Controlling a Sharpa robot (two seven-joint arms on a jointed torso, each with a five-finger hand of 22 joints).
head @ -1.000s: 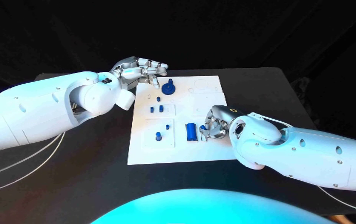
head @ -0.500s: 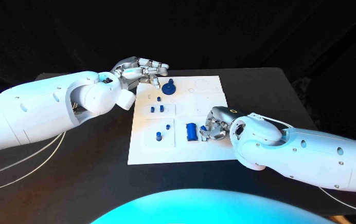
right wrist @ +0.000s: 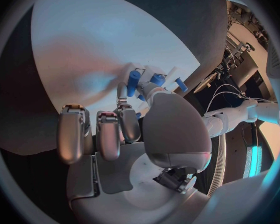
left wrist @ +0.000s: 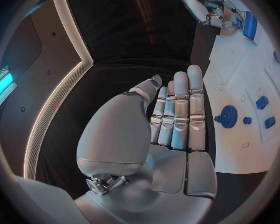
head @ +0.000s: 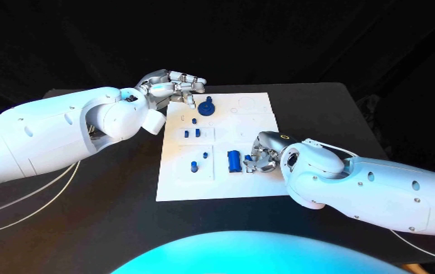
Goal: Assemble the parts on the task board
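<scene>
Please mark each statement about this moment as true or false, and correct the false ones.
1. The left hand holds a blue part. False: it is open, fingers straight, holding nothing.
2. The right hand is at the blue cylinder on the task board. True.
3. The round blue knob part lies on the black table. False: it sits on the board's far end.
4. The left hand is beside the board's far left corner. True.

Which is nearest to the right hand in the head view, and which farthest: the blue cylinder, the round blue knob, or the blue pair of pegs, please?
From the right hand:
1. Blue cylinder, right beside its fingers.
2. Pair of pegs, mid-board, toward the left arm.
3. Round knob, at the board's far end.
</scene>
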